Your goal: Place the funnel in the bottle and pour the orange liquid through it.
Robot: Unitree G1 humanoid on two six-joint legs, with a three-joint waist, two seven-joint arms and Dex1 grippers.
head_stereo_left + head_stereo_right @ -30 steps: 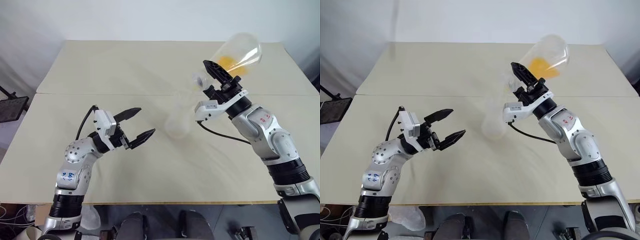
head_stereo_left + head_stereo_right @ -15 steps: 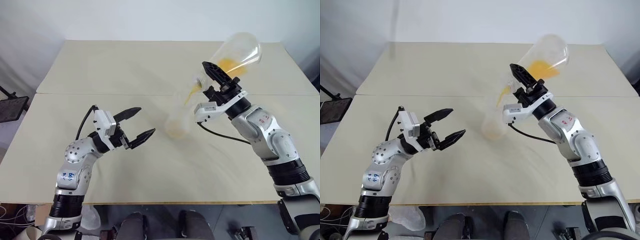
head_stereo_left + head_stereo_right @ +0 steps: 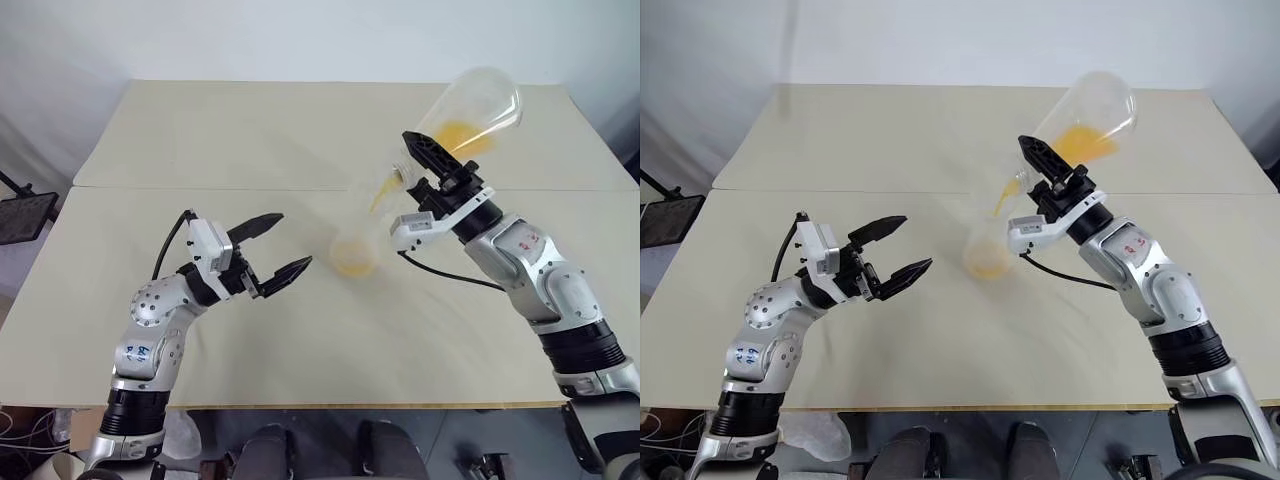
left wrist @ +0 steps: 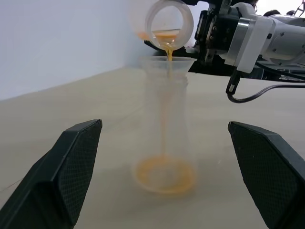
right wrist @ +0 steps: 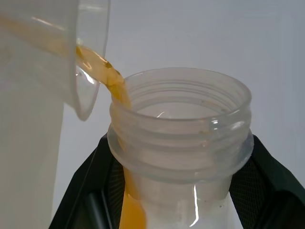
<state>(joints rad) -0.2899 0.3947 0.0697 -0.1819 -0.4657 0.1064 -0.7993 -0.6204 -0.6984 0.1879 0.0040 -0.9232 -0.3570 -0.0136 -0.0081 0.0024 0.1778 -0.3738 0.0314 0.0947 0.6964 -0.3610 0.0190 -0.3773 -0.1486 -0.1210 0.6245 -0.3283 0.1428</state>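
The bottle (image 3: 352, 252) stands upright mid-table, with a shallow pool of orange liquid (image 4: 164, 175) in its base. In its neck sits the clear funnel (image 4: 167, 65). My right gripper (image 3: 420, 160) is shut on the neck of a large clear flask (image 3: 472, 105), tilted mouth-down over the funnel. A thin orange stream (image 3: 380, 192) runs from the flask's threaded mouth (image 5: 181, 124) into the funnel. More orange liquid (image 3: 458, 135) lies in the flask's body. My left gripper (image 3: 294, 240) stands open a little left of the bottle, nothing between its fingers (image 4: 76, 162).
Two beige tables (image 3: 250, 130) meet at a seam running across behind the bottle. A black stand (image 3: 25, 215) sits off the table's left edge. A white wall rises behind the far table edge.
The orange stream has started from the large flask, and a pool has gathered in the bottle's base. The flask has tipped slightly further. My left gripper has stayed still.
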